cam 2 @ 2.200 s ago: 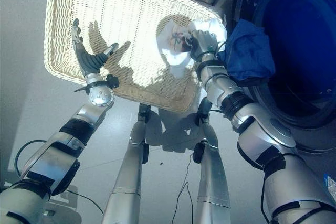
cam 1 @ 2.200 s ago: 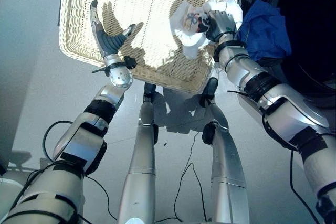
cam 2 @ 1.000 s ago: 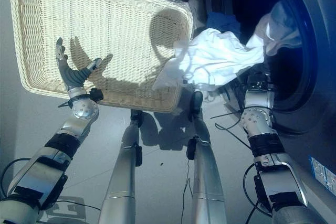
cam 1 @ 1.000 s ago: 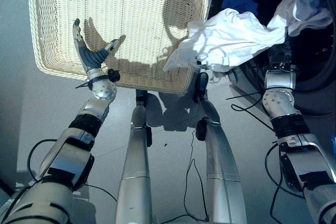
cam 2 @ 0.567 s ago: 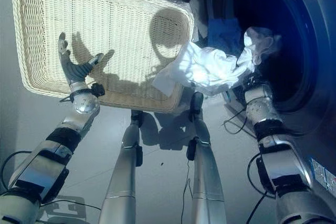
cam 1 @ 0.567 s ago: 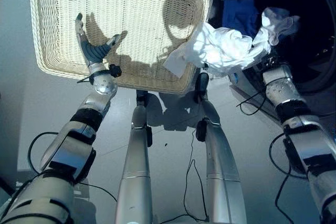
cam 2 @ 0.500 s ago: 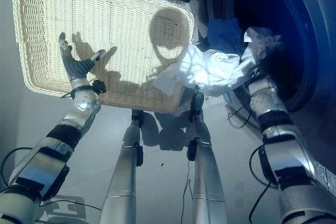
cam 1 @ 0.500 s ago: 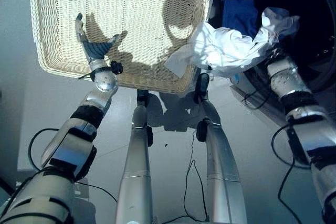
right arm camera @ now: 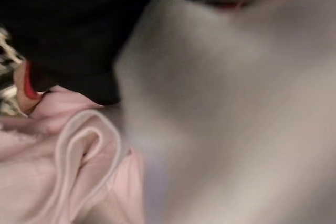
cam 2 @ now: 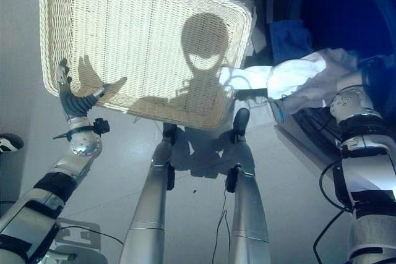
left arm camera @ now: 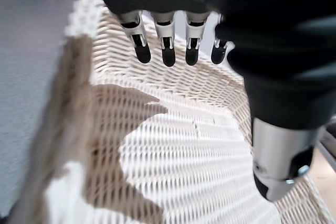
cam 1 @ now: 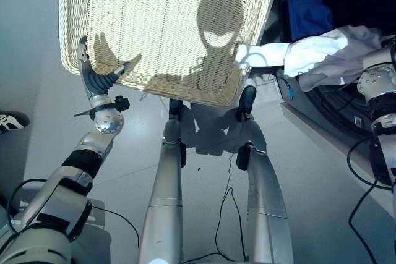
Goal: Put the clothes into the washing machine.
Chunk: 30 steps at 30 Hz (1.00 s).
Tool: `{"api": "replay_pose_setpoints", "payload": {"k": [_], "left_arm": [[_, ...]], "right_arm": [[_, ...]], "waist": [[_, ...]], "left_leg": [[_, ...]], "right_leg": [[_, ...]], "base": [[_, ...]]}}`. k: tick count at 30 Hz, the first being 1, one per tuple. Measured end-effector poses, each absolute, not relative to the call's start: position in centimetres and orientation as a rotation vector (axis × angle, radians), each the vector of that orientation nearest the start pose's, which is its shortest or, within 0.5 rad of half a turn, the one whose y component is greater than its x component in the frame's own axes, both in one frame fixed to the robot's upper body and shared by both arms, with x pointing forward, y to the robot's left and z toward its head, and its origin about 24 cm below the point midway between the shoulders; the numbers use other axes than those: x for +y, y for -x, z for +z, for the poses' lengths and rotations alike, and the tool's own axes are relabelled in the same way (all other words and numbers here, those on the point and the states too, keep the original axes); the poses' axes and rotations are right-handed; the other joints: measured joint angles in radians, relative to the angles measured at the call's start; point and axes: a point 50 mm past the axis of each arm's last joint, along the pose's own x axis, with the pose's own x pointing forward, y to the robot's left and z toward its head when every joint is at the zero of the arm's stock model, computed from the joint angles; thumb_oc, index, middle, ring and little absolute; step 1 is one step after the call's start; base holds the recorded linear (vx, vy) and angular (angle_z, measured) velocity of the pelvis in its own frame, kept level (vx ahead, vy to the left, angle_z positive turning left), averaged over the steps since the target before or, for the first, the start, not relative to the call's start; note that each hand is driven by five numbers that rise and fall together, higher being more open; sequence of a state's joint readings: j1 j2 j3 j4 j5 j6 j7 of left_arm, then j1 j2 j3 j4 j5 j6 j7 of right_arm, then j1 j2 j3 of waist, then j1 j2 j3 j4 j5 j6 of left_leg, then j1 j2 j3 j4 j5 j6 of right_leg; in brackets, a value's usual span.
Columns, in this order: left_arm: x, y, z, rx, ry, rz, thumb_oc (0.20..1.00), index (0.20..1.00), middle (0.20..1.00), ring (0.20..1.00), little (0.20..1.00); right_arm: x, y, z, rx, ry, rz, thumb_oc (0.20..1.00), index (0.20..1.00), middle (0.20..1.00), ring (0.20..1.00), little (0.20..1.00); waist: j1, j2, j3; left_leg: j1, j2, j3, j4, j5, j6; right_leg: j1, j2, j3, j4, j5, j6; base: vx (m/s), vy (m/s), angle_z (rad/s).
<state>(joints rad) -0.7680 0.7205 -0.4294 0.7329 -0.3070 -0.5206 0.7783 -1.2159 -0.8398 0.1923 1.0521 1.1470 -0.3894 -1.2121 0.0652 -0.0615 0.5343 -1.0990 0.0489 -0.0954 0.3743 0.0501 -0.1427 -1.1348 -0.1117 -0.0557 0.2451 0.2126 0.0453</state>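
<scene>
Beside the wicker basket [cam 1: 167,29], head views: white garment [cam 1: 322,54] draped from basket corner to washing machine [cam 2: 328,4] mouth; right hand's grip cannot be told. Left wrist view: left hand [left arm camera: 173,40] released, over basket. Right wrist view: cloth, soft, limp; bunch it to hold.

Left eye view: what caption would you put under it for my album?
White garment stretches from the wicker basket into the washing machine; left hand open.
</scene>
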Motion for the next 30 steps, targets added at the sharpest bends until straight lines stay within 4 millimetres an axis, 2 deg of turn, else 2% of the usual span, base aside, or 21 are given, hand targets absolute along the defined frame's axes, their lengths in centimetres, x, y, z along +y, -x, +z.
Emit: {"api": "replay_pose_setpoints", "payload": {"k": [5,6,7,8,9,13,16,18,19,20,21,22,25,30], "left_arm": [[27.0,-35.0,19.3,-0.631,-0.350,0.584,1.000,1.000,1.000,1.000,1.000],[27.0,-35.0,19.2,-0.626,-0.349,0.581,1.000,1.000,1.000,1.000,1.000],[27.0,-35.1,19.2,-0.624,-0.352,0.579,1.000,1.000,1.000,1.000,1.000],[27.2,-35.1,19.1,-0.620,-0.352,0.585,1.000,1.000,1.000,1.000,1.000],[27.2,-35.1,19.1,-0.615,-0.348,0.588,1.000,1.000,1.000,1.000,1.000],[27.2,-35.2,19.2,-0.614,-0.343,0.587,1.000,1.000,1.000,1.000,1.000],[26.8,-35.5,19.9,-0.629,-0.332,0.572,1.000,1.000,1.000,1.000,1.000],[26.8,-35.6,20.2,-0.632,-0.330,0.576,1.000,1.000,1.000,1.000,1.000],[26.7,-35.7,20.5,-0.639,-0.331,0.576,1.000,1.000,1.000,1.000,1.000],[26.7,-35.7,20.5,-0.639,-0.331,0.576,1.000,1.000,1.000,1.000,1.000],[26.3,-36.0,21.2,-0.657,-0.331,0.563,1.000,1.000,1.000,1.000,1.000],[25.9,-36.2,21.7,-0.672,-0.337,0.549,1.000,1.000,1.000,1.000,1.000],[25.7,-36.3,22.1,-0.674,-0.337,0.532,1.000,1.000,1.000,1.000,1.000],[26.0,-36.2,22.1,-0.671,-0.345,0.540,1.000,1.000,1.000,1.000,1.000]], "right_arm": [[-36.8,-32.6,28.0,-0.434,-0.778,-1.492,0.200,0.200,0.200,0.200,0.200],[-36.8,-32.6,28.0,-0.433,-0.777,-1.492,0.247,0.247,0.247,0.247,0.247],[-36.8,-32.6,28.0,-0.432,-0.775,-1.491,0.357,0.357,0.357,0.357,0.357],[-36.8,-32.6,28.0,-0.431,-0.771,-1.488,0.733,0.733,0.733,0.733,0.733],[-36.9,-32.8,27.9,-0.417,-0.751,-1.466,1.000,1.000,1.000,1.000,1.000],[-37.0,-33.8,27.1,-0.290,-0.627,-1.369,1.000,1.000,1.000,1.000,1.000],[-36.8,-34.4,26.6,-0.194,-0.426,-1.336,1.000,1.000,1.000,1.000,1.000],[-36.5,-34.8,26.2,-0.112,-0.243,-1.309,1.000,1.000,1.000,1.000,1.000],[-36.3,-35.1,25.7,-0.022,-0.010,-1.289,1.000,1.000,1.000,1.000,1.000],[-36.3,-35.1,25.7,-0.022,-0.010,-1.289,1.000,1.000,1.000,1.000,1.000],[-36.4,-35.2,25.2,0.073,0.259,-1.263,1.000,1.000,1.000,1.000,1.000],[-36.2,-35.3,25.5,0.112,0.388,-1.255,1.000,1.000,1.000,1.000,1.000],[-36.0,-35.4,26.1,0.143,0.487,-1.242,1.000,1.000,1.000,1.000,1.000],[-35.8,-35.3,26.6,0.130,0.500,-1.288,1.000,1.000,1.000,1.000,1.000]], "waist": [[-0.006,0.000,0.000],[-0.007,0.000,0.000],[-0.007,0.000,0.000],[-0.008,0.000,0.000],[-0.010,0.000,0.000],[-0.008,0.000,0.000],[-0.009,0.000,0.000],[-0.013,0.000,0.000],[-0.018,0.000,0.000],[-0.018,0.000,0.000],[-0.024,0.000,0.000],[-0.025,0.000,0.000],[-0.036,0.000,0.000],[-0.044,0.000,0.000]], "left_leg": [[0.003,-0.008,0.005,0.008,-0.007,0.009],[0.004,-0.010,0.006,0.009,-0.008,0.010],[0.004,-0.011,0.006,0.009,-0.008,0.011],[0.005,-0.013,0.006,0.010,-0.008,0.012],[0.005,-0.015,0.007,0.011,-0.007,0.013],[0.008,-0.018,0.006,0.016,-0.008,0.016],[0.008,-0.019,0.005,0.020,-0.008,0.016],[0.009,-0.018,0.005,0.021,-0.007,0.017],[0.008,-0.019,0.004,0.020,-0.007,0.018],[0.008,-0.019,0.004,0.020,-0.007,0.018],[0.007,-0.019,0.005,0.017,-0.006,0.018],[0.005,-0.019,0.004,0.015,-0.006,0.019],[0.003,-0.019,0.004,0.013,-0.005,0.019],[0.002,-0.020,0.003,0.005,-0.003,0.020]], "right_leg": [[0.009,-0.008,0.006,-0.008,0.008,0.003],[0.011,-0.009,0.006,-0.008,0.008,0.003],[0.011,-0.011,0.006,-0.008,0.008,0.003],[0.012,-0.013,0.006,-0.008,0.009,0.005],[0.013,-0.015,0.006,-0.008,0.009,0.006],[0.020,-0.018,0.006,-0.008,0.011,0.009],[0.023,-0.017,0.006,-0.009,0.012,0.010],[0.027,-0.017,0.006,-0.014,0.013,0.013],[0.030,-0.017,0.006,-0.021,0.014,0.018],[0.030,-0.017,0.006,-0.021,0.014,0.018],[0.033,-0.017,0.006,-0.033,0.018,0.023],[0.032,-0.017,0.006,-0.034,0.019,0.024],[0.031,-0.017,0.006,-0.041,0.021,0.027],[0.030,-0.017,0.006,-0.045,0.021,0.028]], "base": [[0.00,0.000,0.00],[0.00,0.000,0.00],[0.00,0.000,0.00],[0.00,0.000,0.00],[0.00,0.000,0.00],[0.00,0.000,0.00],[-0.02,-0.046,0.00],[-0.02,-0.039,0.00],[0.00,0.000,0.00],[-0.01,-0.050,-0.01],[-0.01,-0.041,0.00],[-0.01,-0.049,-0.01],[0.00,0.000,0.00],[0.00,0.000,0.00]]}}
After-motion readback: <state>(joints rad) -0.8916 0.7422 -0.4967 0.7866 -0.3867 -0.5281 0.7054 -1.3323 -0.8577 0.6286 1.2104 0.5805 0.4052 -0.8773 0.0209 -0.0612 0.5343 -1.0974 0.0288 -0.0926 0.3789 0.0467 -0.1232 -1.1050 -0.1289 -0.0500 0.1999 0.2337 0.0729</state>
